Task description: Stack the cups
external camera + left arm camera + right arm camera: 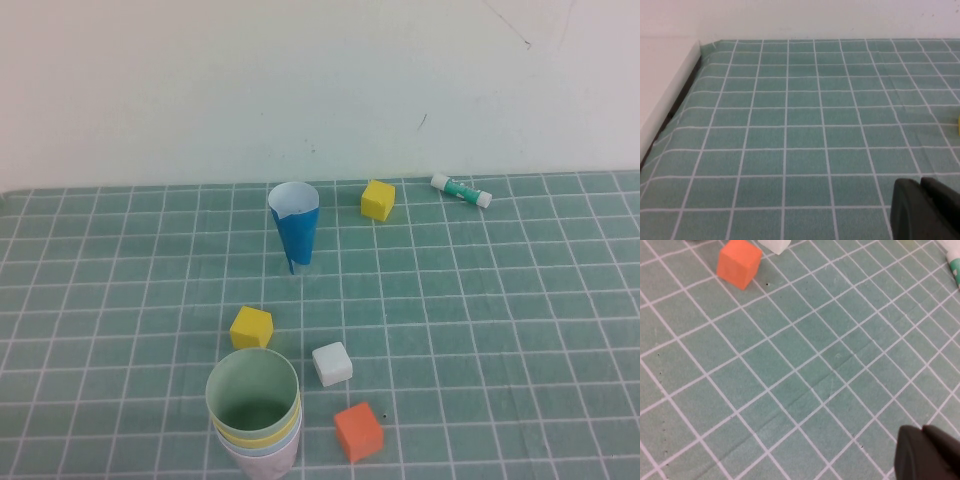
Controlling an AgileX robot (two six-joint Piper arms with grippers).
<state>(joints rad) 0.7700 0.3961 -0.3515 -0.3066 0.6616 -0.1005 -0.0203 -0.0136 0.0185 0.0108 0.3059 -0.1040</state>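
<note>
Green gridded mat covers the desk [520, 330], white wall behind. Nearest edge: the cups [254, 412] stand nested in one stack, sage green innermost on top, yellow, light blue and pink rims showing below it. Just beside: orange cube [358, 432], white cube [332, 363], yellow cube [251, 327]. Farther back: dark blue cone [294, 227], second yellow cube [377, 199], glue stick [461, 190].

Left claw [922, 207] closed narrow, empty, over bare mat, out of the high view. Right claw [925, 452] likewise closed, empty, with the orange cube well apart.

Judgement: stacking looks complete, all four nested. Next move likely calls only for arms parked clear of the stack.
</note>
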